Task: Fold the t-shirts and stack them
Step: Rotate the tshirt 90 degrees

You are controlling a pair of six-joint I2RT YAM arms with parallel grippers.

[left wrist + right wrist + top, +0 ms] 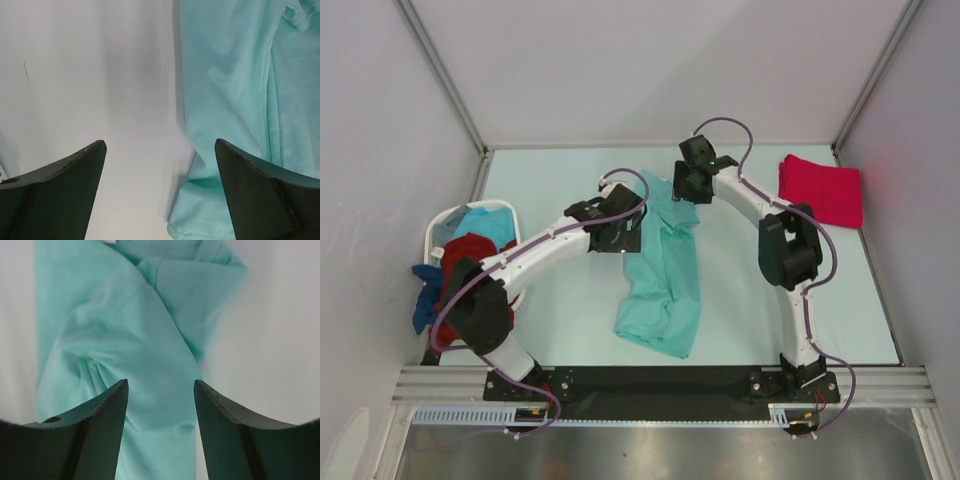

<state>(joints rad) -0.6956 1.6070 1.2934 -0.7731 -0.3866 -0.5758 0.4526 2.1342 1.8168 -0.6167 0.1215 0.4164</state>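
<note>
In the middle of the table [570,320] lies the teal shirt [660,280], a long narrow strip running from far to near. My right gripper [160,385] hangs over its collar end, jaws apart with cloth below them and nothing pinched. My left gripper [160,150] stands wide and empty beside the shirt's left edge.

To fold it well, I judge I should take the far end at both corners, catch every layer, lift evenly and lay it over the near hem with the edges matched.

I count six shirts: this teal one, one red shirt [820,188] folded at the far right, and a grey, a light blue [485,225], a dark red [465,250] and a blue [423,305] at the one basket [438,232].
</note>
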